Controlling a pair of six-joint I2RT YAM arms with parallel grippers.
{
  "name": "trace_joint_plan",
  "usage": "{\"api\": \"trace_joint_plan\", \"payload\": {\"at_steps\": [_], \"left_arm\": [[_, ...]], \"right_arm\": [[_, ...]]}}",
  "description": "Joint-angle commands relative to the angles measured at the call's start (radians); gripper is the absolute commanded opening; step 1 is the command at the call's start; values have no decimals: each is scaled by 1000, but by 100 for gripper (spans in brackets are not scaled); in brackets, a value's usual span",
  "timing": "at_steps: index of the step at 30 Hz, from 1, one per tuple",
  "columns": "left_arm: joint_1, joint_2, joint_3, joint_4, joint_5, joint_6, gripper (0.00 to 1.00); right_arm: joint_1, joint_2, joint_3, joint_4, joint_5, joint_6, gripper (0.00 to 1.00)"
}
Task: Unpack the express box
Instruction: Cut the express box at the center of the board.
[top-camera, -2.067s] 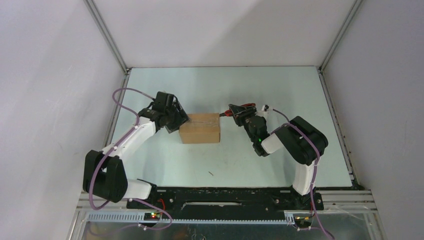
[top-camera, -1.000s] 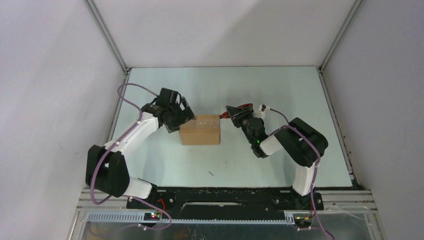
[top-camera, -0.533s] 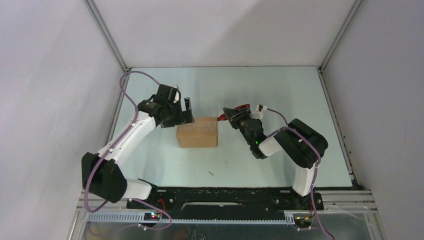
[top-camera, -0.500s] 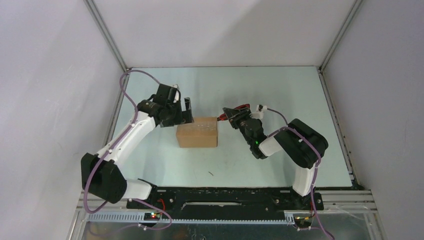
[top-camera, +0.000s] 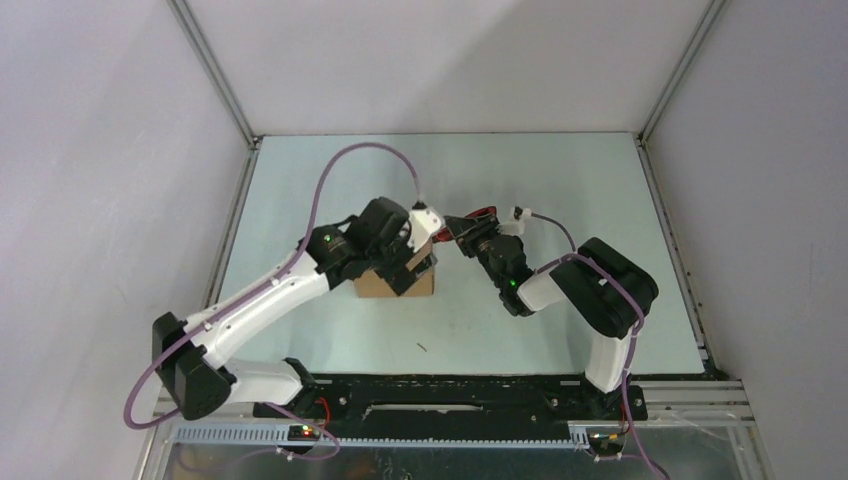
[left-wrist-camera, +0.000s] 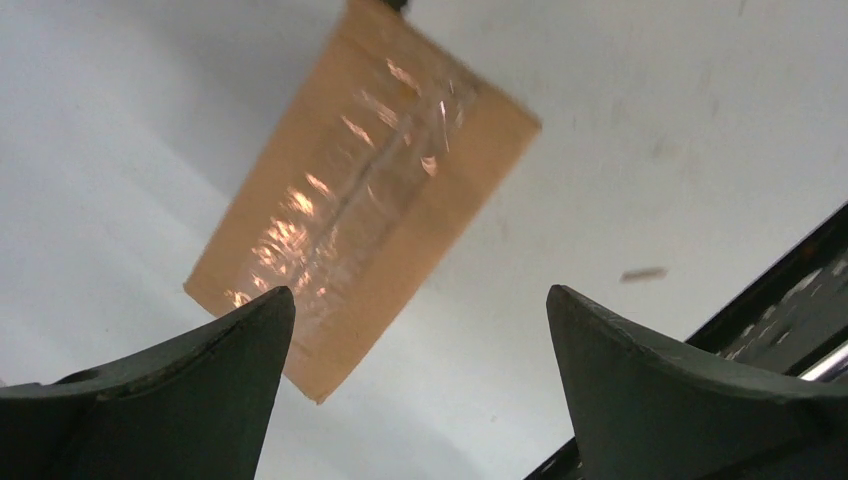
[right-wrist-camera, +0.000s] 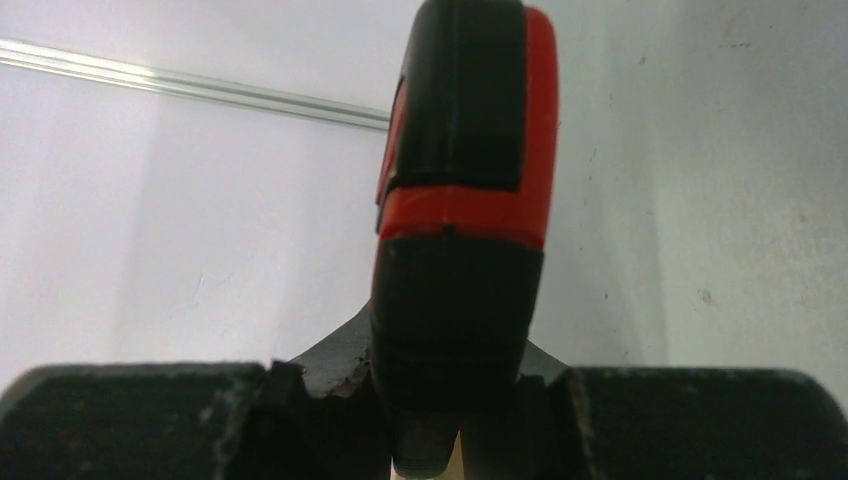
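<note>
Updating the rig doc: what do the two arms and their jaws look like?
Left arm and right arm: white links, black joint housings, one green light each. A purple cable runs along each to a white plug at the wrist. Left gripper jaws: dark, tapered wedges.

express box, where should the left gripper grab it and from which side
Not across its two long side faces, straight down from above. The express box lies flat, taped seam up, and its narrow width looks too wide for the open left gripper above it. It sits diagonal to the jaws. Its right end is crowded by the utility knife in the right gripper.
</note>
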Motion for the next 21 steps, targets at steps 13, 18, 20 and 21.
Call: {"api": "trace_joint_plan", "payload": {"at_steps": [13,18,20,21], "left_arm": [[0,-178,-443,409,40,507,100],[-3,-161,-550,673,-97,587,100],[-4,-149,-559,707,-105,583,100],[-6,-143,-560,718,-111,574,100]], "right_arm": [[16,-60,25,-76,-79,-35,0],[14,-64,26,-87,-99,-27,0],[10,-66,27,-92,-121,-15,0],[7,-70,27,-96,-133,-11,0]]}}
